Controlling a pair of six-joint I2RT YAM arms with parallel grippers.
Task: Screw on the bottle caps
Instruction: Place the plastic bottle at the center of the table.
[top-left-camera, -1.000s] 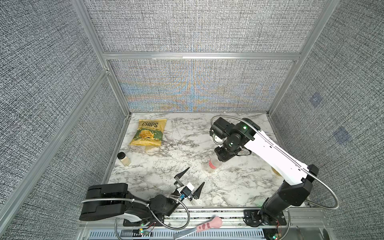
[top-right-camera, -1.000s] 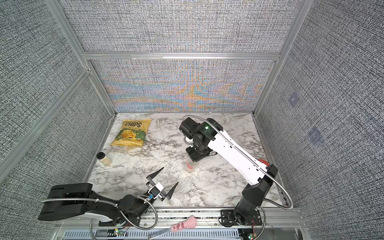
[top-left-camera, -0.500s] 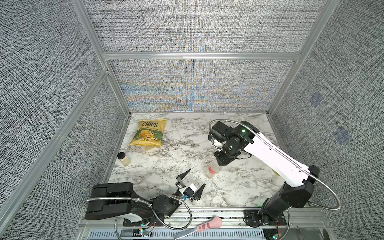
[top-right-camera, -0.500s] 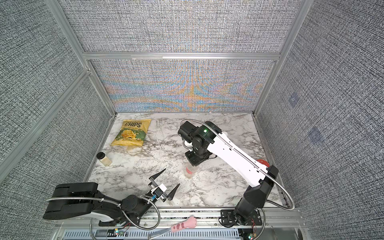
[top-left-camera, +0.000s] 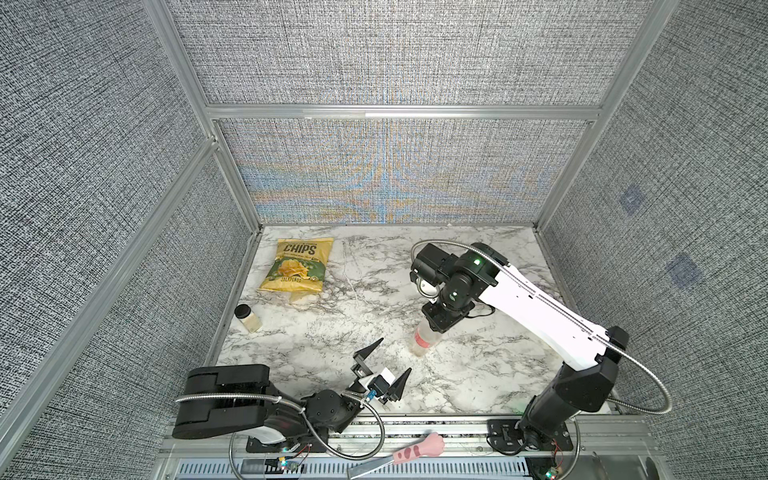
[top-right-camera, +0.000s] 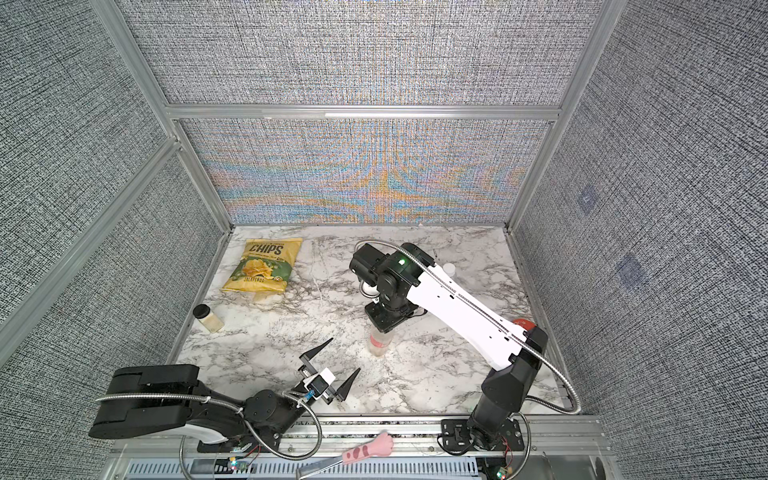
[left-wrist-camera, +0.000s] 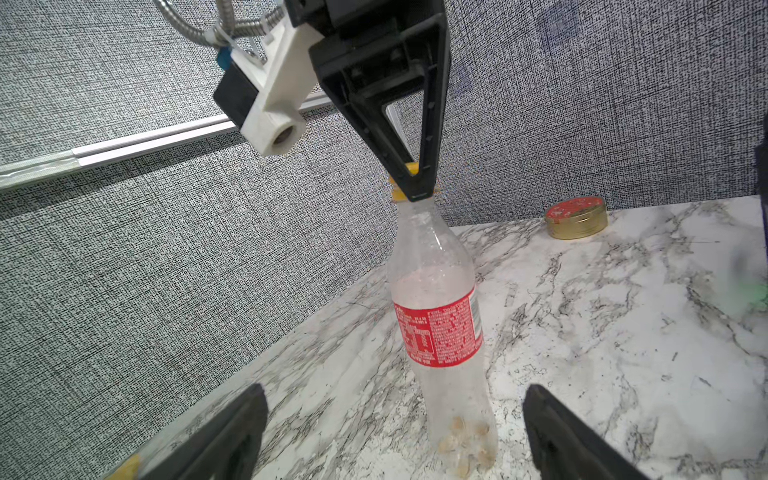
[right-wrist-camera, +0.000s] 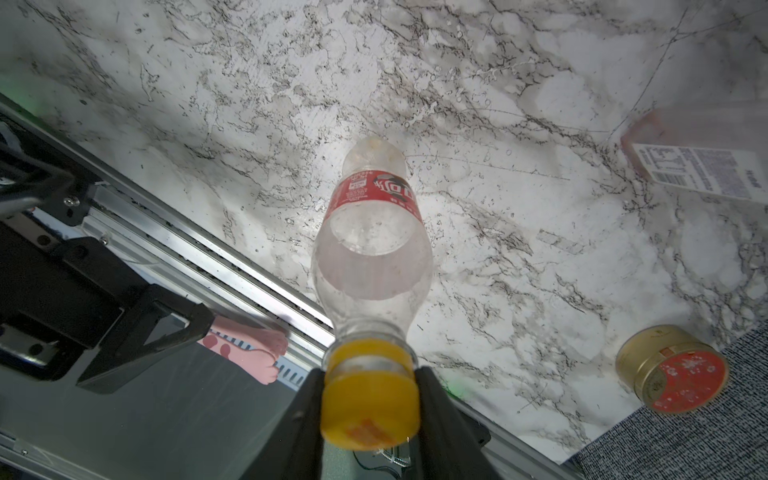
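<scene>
The taller clear bottle (top-left-camera: 423, 340) with a red label stands on the marble table (top-left-camera: 478, 374), also seen as the bottle (left-wrist-camera: 440, 324) in the left wrist view. My right gripper (right-wrist-camera: 370, 374) reaches down from above and is shut on the orange-yellow cap (right-wrist-camera: 370, 407) sitting on its neck; a fingertip (left-wrist-camera: 415, 183) covers most of the cap (left-wrist-camera: 398, 194). My left gripper (top-left-camera: 395, 355) is open near the front edge, its fingers (left-wrist-camera: 241, 428) in front and to the left of the bottle without touching it. A pink-tinted bottle (right-wrist-camera: 702, 162) shows blurred. A small white cap (top-right-camera: 448, 270) sits beside the right arm.
A yellow chips bag (top-left-camera: 299, 266) lies at the back left, and a small black-lidded jar (top-left-camera: 247, 318) stands by the left wall. A gold tin with a red lid (right-wrist-camera: 671, 370) sits at the right edge. A pink paw-shaped tool (top-left-camera: 415, 451) lies on the front rail.
The right arm has barely moved, keeping the bottle in about the same place. The left gripper has stayed open in about the same place.
</scene>
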